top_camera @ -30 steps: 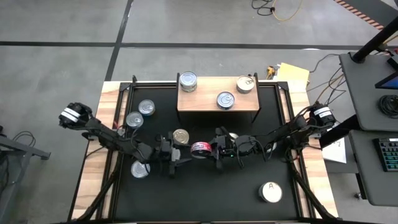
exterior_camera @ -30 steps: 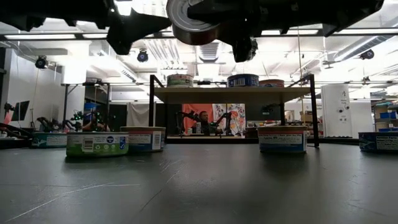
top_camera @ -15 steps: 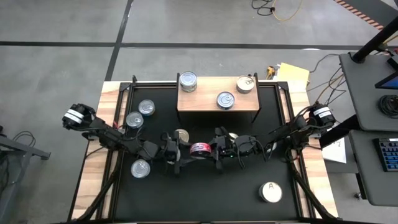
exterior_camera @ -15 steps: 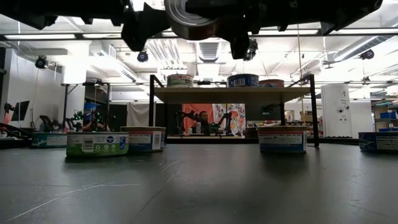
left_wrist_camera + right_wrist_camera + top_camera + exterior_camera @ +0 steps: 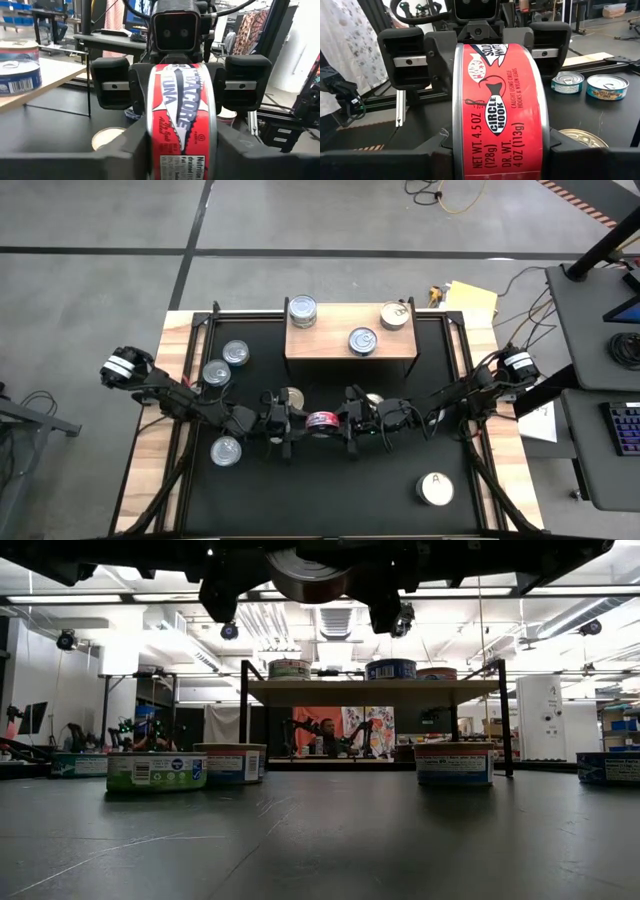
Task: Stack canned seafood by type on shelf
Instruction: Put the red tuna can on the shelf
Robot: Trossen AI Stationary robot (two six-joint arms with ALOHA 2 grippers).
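A red-labelled tuna can (image 5: 322, 421) hangs on edge in the air over the middle of the table, in front of the shelf (image 5: 330, 332). My left gripper (image 5: 293, 423) comes at it from the table's left and my right gripper (image 5: 348, 423) from the right. Both are shut on it. Three cans stand on the shelf: one at the far left (image 5: 302, 310), a blue-sided one near the front (image 5: 363, 340) and one at the far right (image 5: 396, 315). Several more cans stand on the black tabletop. My left gripper pinches the can's two flat ends (image 5: 150, 127) between its two fingers (image 5: 131, 146), level, from the table's left. The can is clear of the table, on edge, its red label toward the wrist camera. My right gripper pinches the same can by its flat ends (image 5: 456, 130) between its fingers (image 5: 432, 150), level, from the table's right, facing my left gripper. The can stays on edge, lifted clear.
Two silver-topped cans (image 5: 237, 353) (image 5: 216, 372) and a third (image 5: 227, 450) stand at the table's left. A gold-topped can (image 5: 291, 396) sits just behind my left gripper. A white-topped can marked "A" (image 5: 435, 488) is at the near right. The shelf's legs (image 5: 243, 715) stand behind.
My left gripper has moved toward the table's right, up to the red can that my right gripper holds still, and its fingers have shut on the can's ends. The can has stayed where it was.
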